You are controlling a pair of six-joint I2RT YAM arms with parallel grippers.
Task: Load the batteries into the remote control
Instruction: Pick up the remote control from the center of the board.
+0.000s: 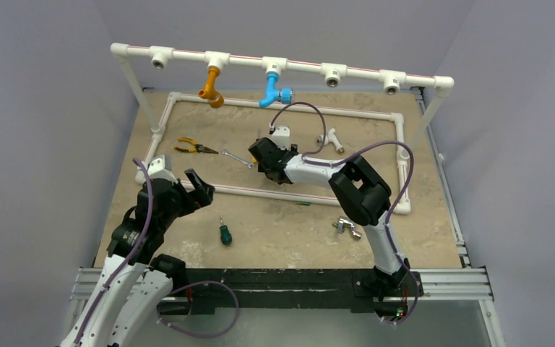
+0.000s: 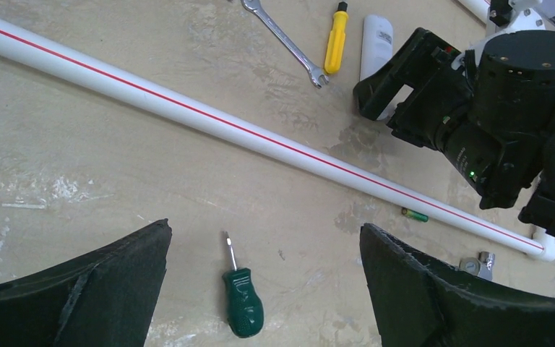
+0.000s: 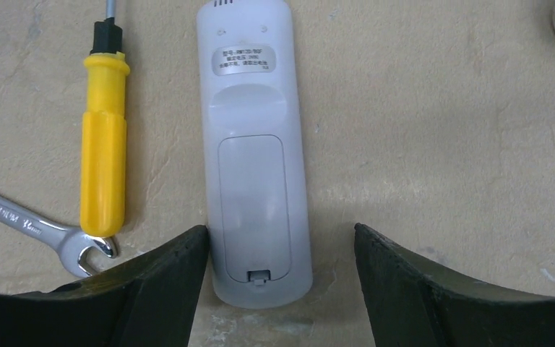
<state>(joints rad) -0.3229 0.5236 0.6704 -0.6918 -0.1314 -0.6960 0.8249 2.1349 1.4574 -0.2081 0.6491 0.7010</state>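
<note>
The right gripper [image 3: 278, 235] is down over the remote control [image 3: 256, 159]. Its jaws stand apart and straddle the remote's latch end. One finger [image 3: 181, 267] is at the remote's edge; the other is separated from it by a strip of table, so nothing is clamped. The left gripper [image 2: 264, 228] hangs with its jaws spread wide, with nothing held between them.

The landmark is the red-striped pipe [image 2: 224, 123], the near rail of a white pipe frame lying on the table [image 1: 296, 231]. The remote lies on the far side of this pipe, inside the frame. A yellow screwdriver [image 3: 103, 173] lies alongside it and a wrench [image 3: 36, 231] lies past that. Pliers [image 1: 191, 148] and a white tee fitting [image 1: 332, 137] are also beyond the pipe. On the near side, a single green battery [image 2: 414, 215] lies just beside the pipe. A green-handled screwdriver [image 2: 243, 300] lies well clear of the pipe, below the left gripper. A small metal fitting [image 1: 347, 228] sits toward the pipe's right end.

The tabletop is a mottled, beige, stone-like board with pale scuffs. Plain grey walls close it in on three sides. A raised pipe rail [image 1: 296, 63] crosses the far edge and carries an orange fitting [image 1: 213, 87] and a blue fitting [image 1: 274, 90].

The remote is a slim white bar with rounded ends, lying back side up. There is a printed label near one end. The battery cover is in place, and its small latch tab is at the end between the fingers.
</note>
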